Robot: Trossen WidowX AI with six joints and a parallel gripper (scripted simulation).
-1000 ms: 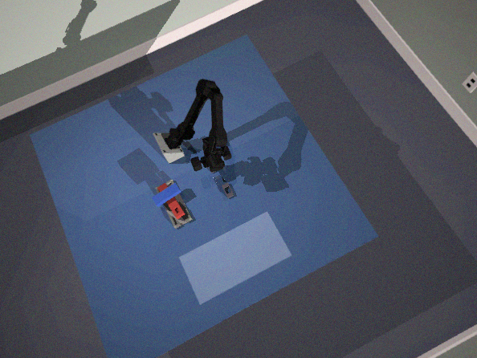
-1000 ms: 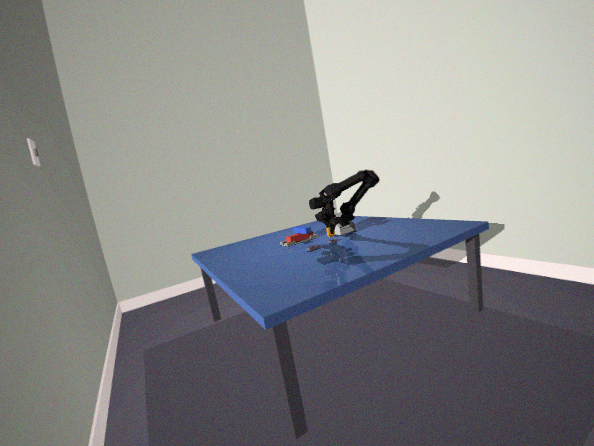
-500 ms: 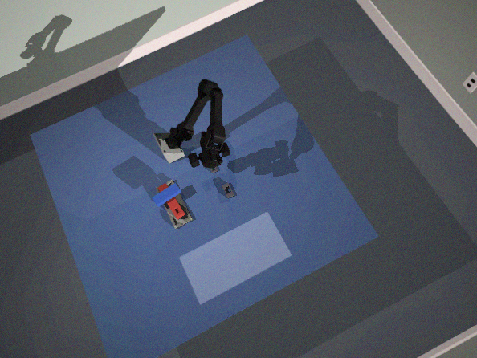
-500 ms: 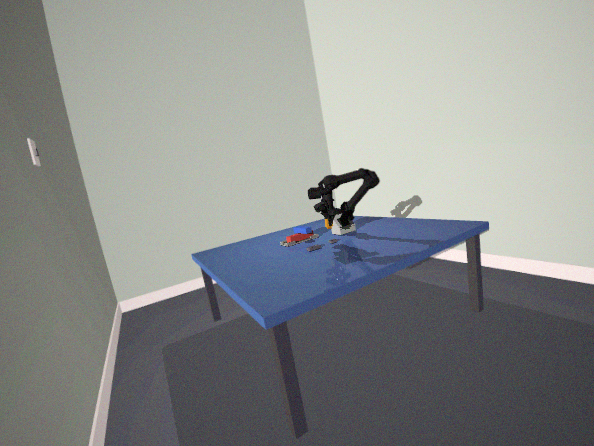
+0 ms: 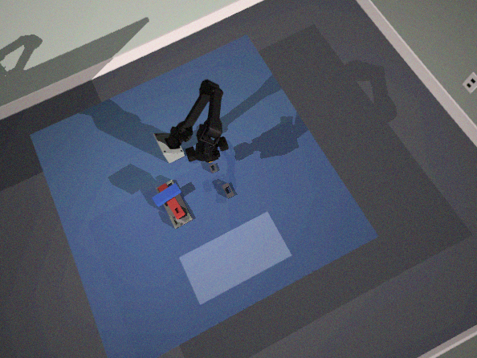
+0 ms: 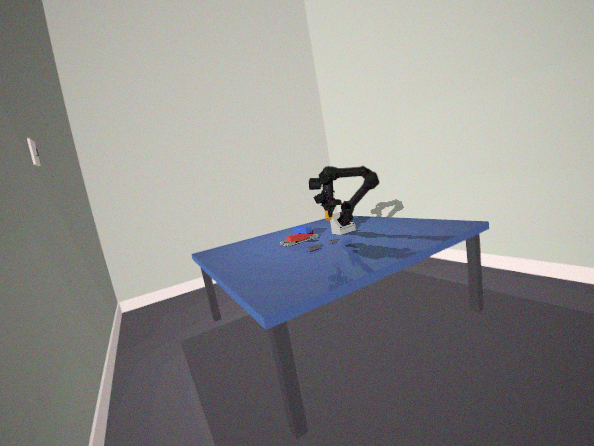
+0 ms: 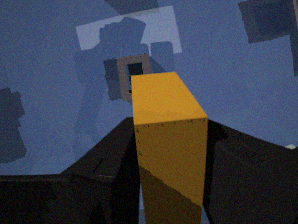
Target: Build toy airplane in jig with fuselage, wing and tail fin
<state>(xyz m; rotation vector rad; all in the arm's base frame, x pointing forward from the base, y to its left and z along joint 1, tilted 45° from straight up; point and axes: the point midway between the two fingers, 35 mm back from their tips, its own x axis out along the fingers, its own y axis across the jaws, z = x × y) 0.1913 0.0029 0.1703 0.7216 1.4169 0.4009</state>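
The red fuselage [image 5: 173, 205] [image 6: 298, 238] lies in the grey cradle [image 5: 185, 221] [image 6: 285, 243]. The blue wing [image 5: 167, 195] [image 6: 304, 230] lies across the top of the fuselage; its tab is hidden. A dark square socket shows in the fuselage near its uncovered end. My gripper [image 5: 210, 160] [image 6: 328, 212] [image 7: 157, 124] is shut on the orange tail fin [image 6: 328, 216] [image 7: 170, 100] and holds it above the table, to the right of the cradle in the top view. The fin's tab is hidden.
Two small grey open holders stand on the table: one nearer the arm [image 5: 217, 168] and one farther out [image 5: 233, 194]. One holder [image 7: 122, 75] shows beyond the fin in the wrist view. A pale rectangle [image 5: 237, 257] marks the table. The arm's white base [image 6: 343, 228] stands behind.
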